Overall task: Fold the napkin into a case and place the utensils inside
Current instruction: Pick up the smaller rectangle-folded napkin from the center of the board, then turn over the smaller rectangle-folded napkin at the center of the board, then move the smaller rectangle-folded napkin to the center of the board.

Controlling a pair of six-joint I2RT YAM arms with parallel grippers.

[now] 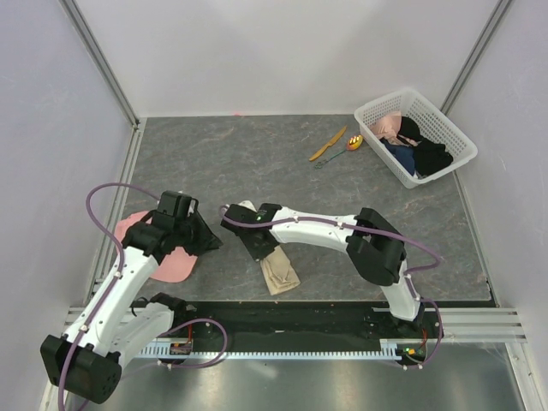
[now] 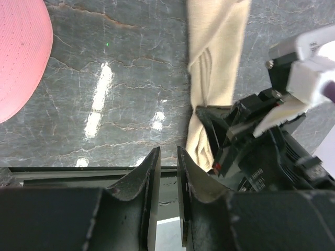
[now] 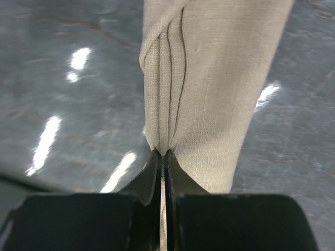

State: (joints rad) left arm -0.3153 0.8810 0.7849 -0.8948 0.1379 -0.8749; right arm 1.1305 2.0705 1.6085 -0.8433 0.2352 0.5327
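The beige napkin [image 1: 280,272] is bunched into a narrow folded strip near the table's front edge. My right gripper [image 1: 255,241] is shut on one long side of it. In the right wrist view the cloth [image 3: 209,78] runs away from the closed jaws [image 3: 163,152]. The left wrist view shows the strip [image 2: 214,63] and the right gripper [image 2: 233,133] on its long side. My left gripper [image 1: 205,240] is just left of the napkin, its jaws [image 2: 167,152] almost together and holding nothing. The orange knife [image 1: 329,143] and the green-handled spoon [image 1: 347,147] lie at the back.
A white basket [image 1: 445,127] with dark and pink clothes stands at the back right, beside the utensils. A pink cap [image 1: 167,257] lies at the front left under the left arm and shows in the left wrist view [image 2: 21,57]. A black strip runs along the front edge.
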